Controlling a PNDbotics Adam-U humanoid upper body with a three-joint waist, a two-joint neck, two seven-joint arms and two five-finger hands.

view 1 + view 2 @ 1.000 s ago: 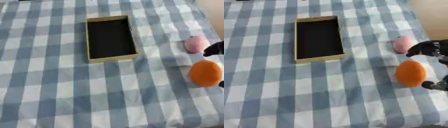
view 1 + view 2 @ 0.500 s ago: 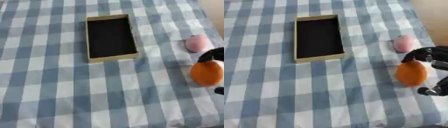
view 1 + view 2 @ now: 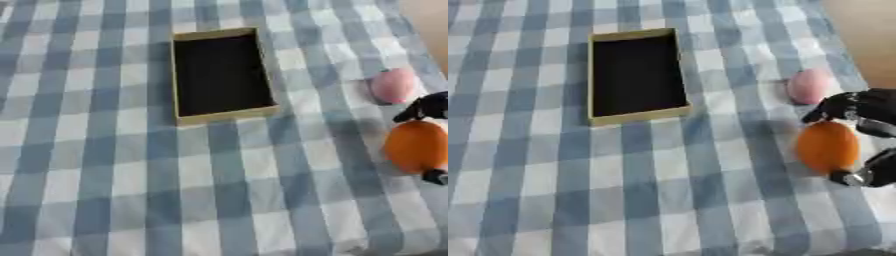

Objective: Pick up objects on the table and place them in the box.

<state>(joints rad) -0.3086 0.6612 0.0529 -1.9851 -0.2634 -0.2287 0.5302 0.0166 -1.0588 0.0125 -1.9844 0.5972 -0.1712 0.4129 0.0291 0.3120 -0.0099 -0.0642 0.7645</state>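
At the worktop's right edge, the right hand (image 3: 866, 107) now has its fingers curled round the orange object (image 3: 827, 147), closer about it than a second ago, so the pick-up looks nearly secured. Just beyond lies the pink object (image 3: 808, 86), untouched; the box (image 3: 634, 117) sits well apart, empty. A blue-and-white checked cloth (image 3: 105, 190) covers everything; a tan floor (image 3: 866, 35) shows at top right

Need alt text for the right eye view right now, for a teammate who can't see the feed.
The right robot hand curls around an orange ball at the right edge of a blue-and-white checked tablecloth. A pink ball lies just beyond it, and an empty, black-lined open box sits to the upper left.
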